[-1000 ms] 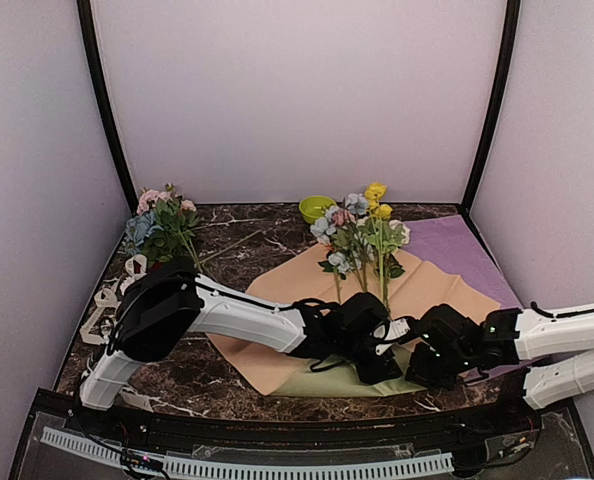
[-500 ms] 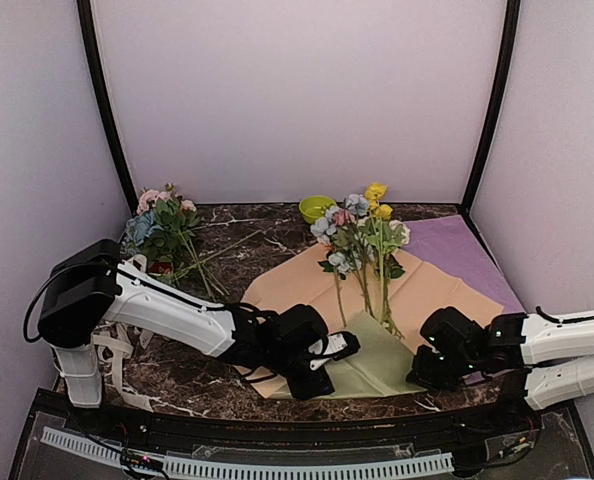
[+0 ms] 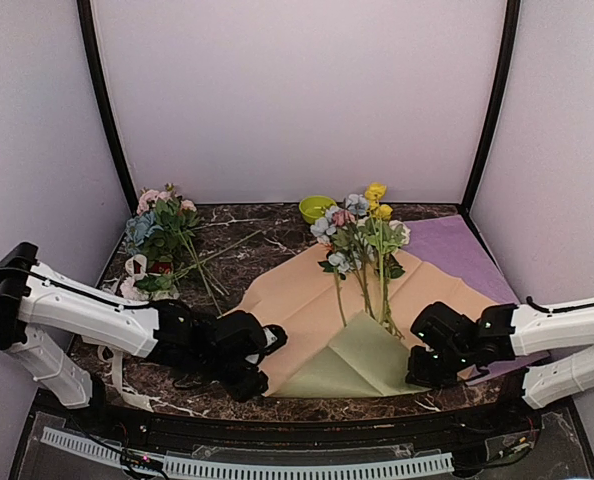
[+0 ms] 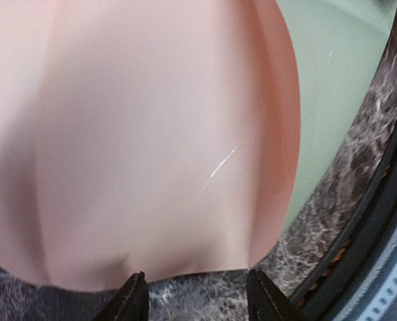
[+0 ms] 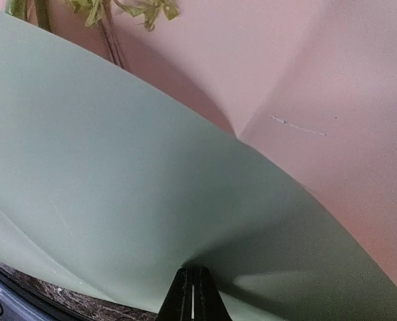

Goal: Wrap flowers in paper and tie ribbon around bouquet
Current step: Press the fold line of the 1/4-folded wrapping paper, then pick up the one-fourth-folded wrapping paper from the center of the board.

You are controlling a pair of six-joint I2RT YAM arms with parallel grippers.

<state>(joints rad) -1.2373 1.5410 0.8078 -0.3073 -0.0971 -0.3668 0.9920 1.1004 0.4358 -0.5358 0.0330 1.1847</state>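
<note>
The flowers point(image 3: 362, 250) lie on paper point(image 3: 297, 300), loose cluster point(image 3: 162, 230) far L, bowl point(image 3: 315, 208) behind.

On the dark marble table point(image 3: 259, 232), a small lime-green bowl point(image 3: 316, 208) sits at twelve o'clock, a flat purple sheet point(image 3: 459, 250) at two, and a loose leafy pink-and-blue flower cluster point(image 3: 161, 228) at ten.

**Change over the last second.** The left gripper point(image 3: 260, 352) withdrew from the middle of the paper point(image 3: 297, 300), where it had lain just beside the right gripper point(image 3: 424, 365). It ended at the sheet's near left edge, its fingertips point(image 4: 133, 301) parted just off the peach border, above the marble table point(image 3: 257, 230). The left arm's shoulder swung out to the far left. With the arm gone, a triangular sage-green flap point(image 3: 352, 365) and the lower stems of the flowers point(image 3: 362, 240) came into view.
</note>
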